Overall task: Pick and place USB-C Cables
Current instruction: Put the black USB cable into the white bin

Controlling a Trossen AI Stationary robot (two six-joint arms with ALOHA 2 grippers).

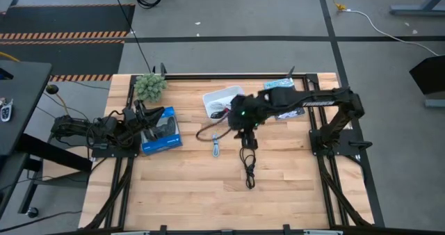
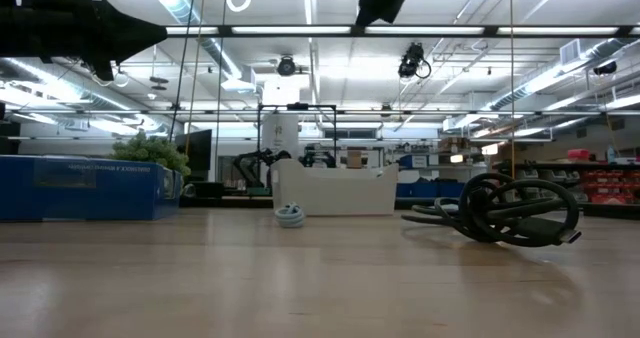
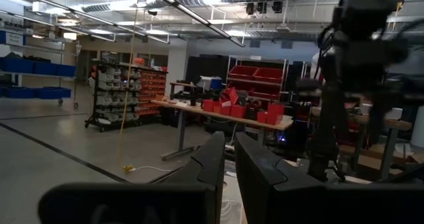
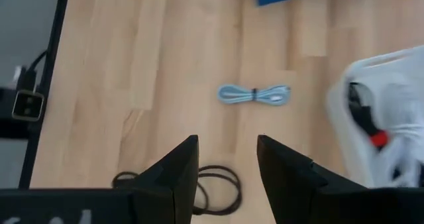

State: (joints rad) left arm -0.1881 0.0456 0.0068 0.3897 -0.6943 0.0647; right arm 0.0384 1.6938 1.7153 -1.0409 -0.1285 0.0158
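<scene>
The right gripper (image 4: 226, 164) hangs above the middle of the pale wooden desk (image 1: 181, 186), its two dark fingers (image 4: 179, 168) parted with a clear gap and nothing between them. Straight below it lies the thin black USB-C cable (image 1: 248, 167), loosely coiled and trailing toward the desk's front edge. Just beside that, toward the left arm, the pale blue-grey USB-C cable (image 4: 254, 95) lies bundled flat on the wood with a dark tie round its middle. The white rounded plastic tray (image 1: 221, 100) sits behind them near the back edge; in it a black cord with a red band (image 4: 375, 134) shows, tangled with something white. The left gripper (image 3: 227, 168) waits folded back at the desk's left side, over the blue box picturing a black gadget (image 1: 161, 131), its fingers nearly together and empty. A small green plant (image 1: 150, 86) stands at the back left
</scene>
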